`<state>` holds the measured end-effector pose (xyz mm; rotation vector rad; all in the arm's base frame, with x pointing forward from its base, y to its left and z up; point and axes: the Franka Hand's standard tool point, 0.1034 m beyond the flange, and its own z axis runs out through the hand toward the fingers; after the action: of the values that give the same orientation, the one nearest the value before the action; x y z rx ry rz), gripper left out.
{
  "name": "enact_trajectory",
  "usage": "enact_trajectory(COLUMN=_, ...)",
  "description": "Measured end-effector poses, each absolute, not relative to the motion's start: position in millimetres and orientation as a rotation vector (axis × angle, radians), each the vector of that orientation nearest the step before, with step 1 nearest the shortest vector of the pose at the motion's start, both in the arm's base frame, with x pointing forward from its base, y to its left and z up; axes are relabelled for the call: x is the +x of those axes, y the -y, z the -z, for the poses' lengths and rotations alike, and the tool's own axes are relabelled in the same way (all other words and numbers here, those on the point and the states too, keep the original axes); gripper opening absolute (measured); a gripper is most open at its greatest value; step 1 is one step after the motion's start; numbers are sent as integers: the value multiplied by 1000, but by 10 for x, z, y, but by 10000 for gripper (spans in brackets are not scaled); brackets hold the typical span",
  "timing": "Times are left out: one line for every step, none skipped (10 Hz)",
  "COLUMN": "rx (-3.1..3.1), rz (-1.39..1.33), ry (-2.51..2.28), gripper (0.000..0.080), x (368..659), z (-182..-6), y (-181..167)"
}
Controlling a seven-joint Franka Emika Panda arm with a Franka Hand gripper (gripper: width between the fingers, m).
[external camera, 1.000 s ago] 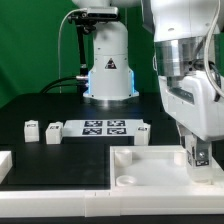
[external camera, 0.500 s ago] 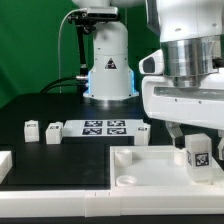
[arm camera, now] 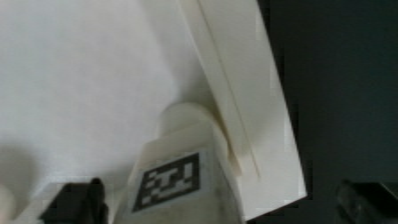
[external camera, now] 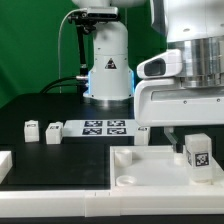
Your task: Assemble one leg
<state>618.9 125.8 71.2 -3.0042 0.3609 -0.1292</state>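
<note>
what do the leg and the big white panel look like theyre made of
Leg: probably matte white plastic, going by its smooth, even faces and soft edges. White panel: likely the same plastic, a uniform dull white with a moulded round socket.

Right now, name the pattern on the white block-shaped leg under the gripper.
Black-and-white square tag on leg; best in wrist view.

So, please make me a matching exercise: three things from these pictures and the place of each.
1. leg
2. marker board
3. round socket

A. flat on the black table
B. empty, in a corner of the white panel, at the exterior view's left
C. standing on the white panel, at the exterior view's right

Pairs: 1-C, 2-A, 3-B
</note>
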Motion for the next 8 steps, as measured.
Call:
enact_trajectory(rx=-3017, rz=135, ry=-277, gripper=649, x=6191, z=-712, y=-1247)
enact_trajectory(rx=-3044, rz=151, ry=-62, gripper=649, x=6197, z=-712, y=-1223)
enact_trajectory(rx=-3046, rz=152, ry=-30, gripper=649, x=6197, z=-709, y=-1218)
enact_trajectory(rx=-3046, rz=151, ry=-38, gripper=637, x=6196, z=-707, y=-1218)
enact_trajectory(rx=-3046, rz=151, ry=-38, gripper=637, x=6196, z=-706, y=-1217)
enact_trajectory(rx=-3046, rz=151, ry=-38, gripper=468, x=6196, z=-705, y=-1216)
enact_trajectory(rx=-3046, rz=151, ry=-38, gripper=290, x=6195, z=-704, y=-1215)
enact_trajectory(rx=-3046, rz=150, ry=-52, gripper=290, x=6197, z=-704, y=-1207)
